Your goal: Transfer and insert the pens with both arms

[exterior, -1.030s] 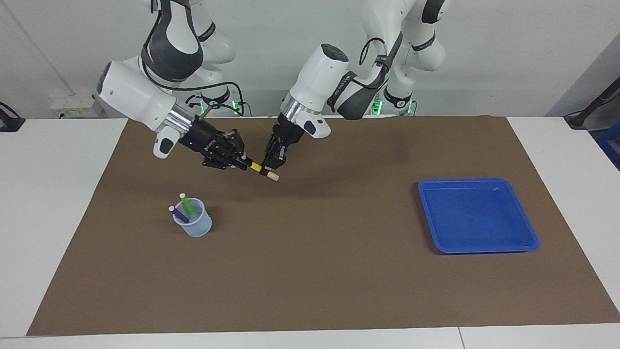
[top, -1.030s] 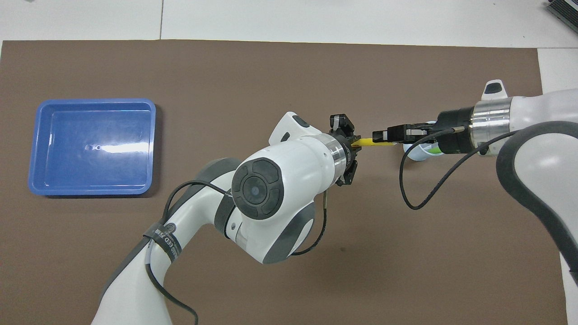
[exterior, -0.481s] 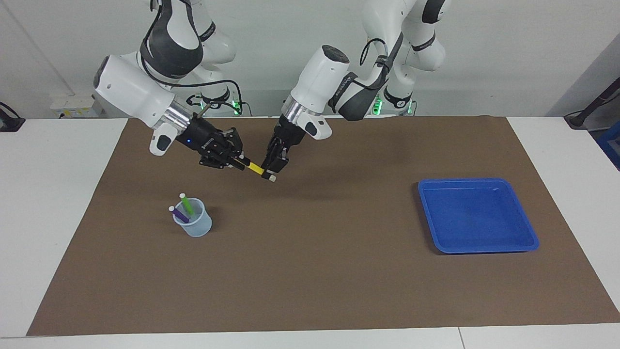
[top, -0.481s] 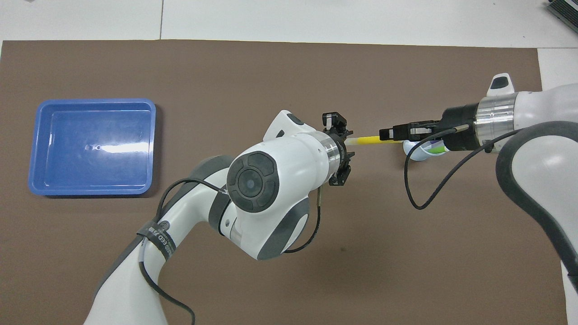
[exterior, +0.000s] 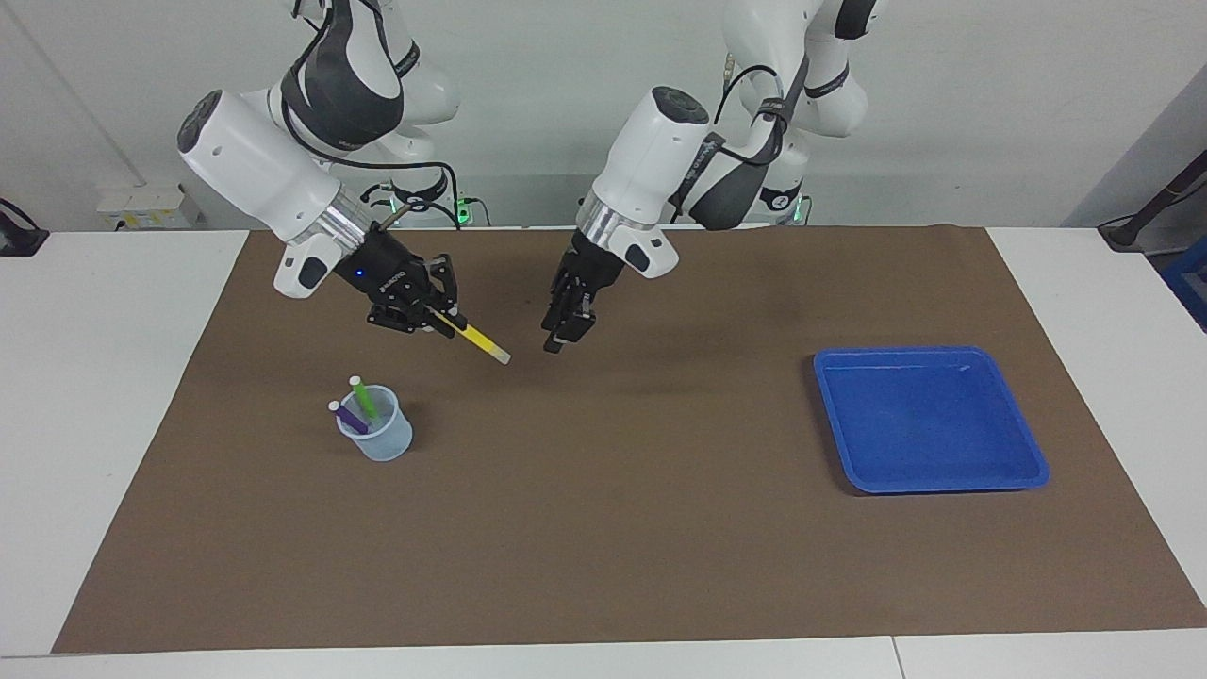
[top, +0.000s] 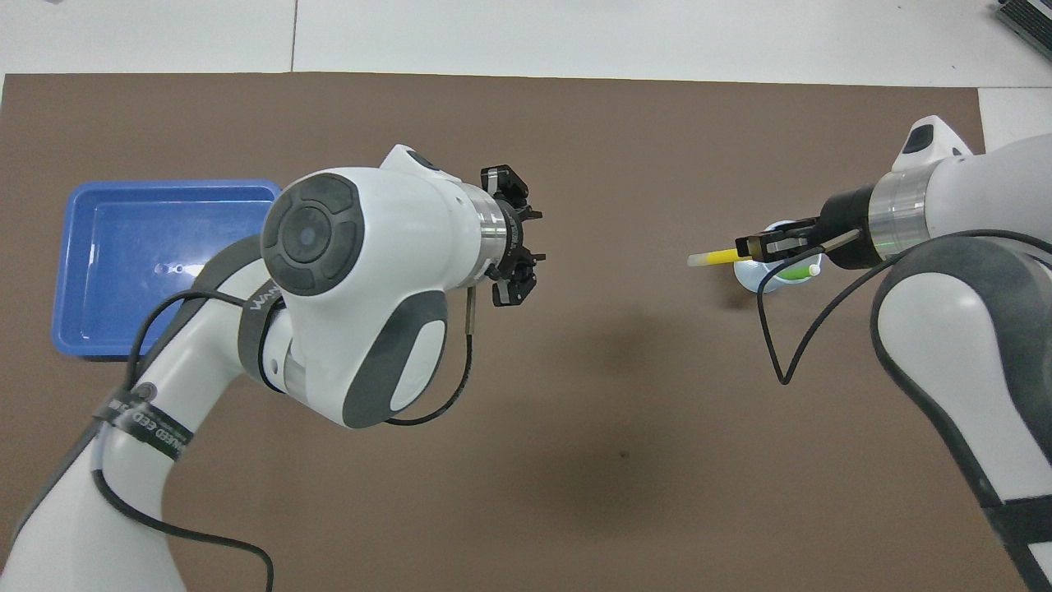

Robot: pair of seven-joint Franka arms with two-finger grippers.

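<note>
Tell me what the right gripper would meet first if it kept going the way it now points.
Probably the brown mat. The right gripper holds the yellow pen slanting downward, its whitish tip aimed at bare mat beside the cup, though depth is unclear.

White table (exterior: pixel 113 396), brown mat (exterior: pixel 603 528), pale wall (exterior: pixel 990 104)
</note>
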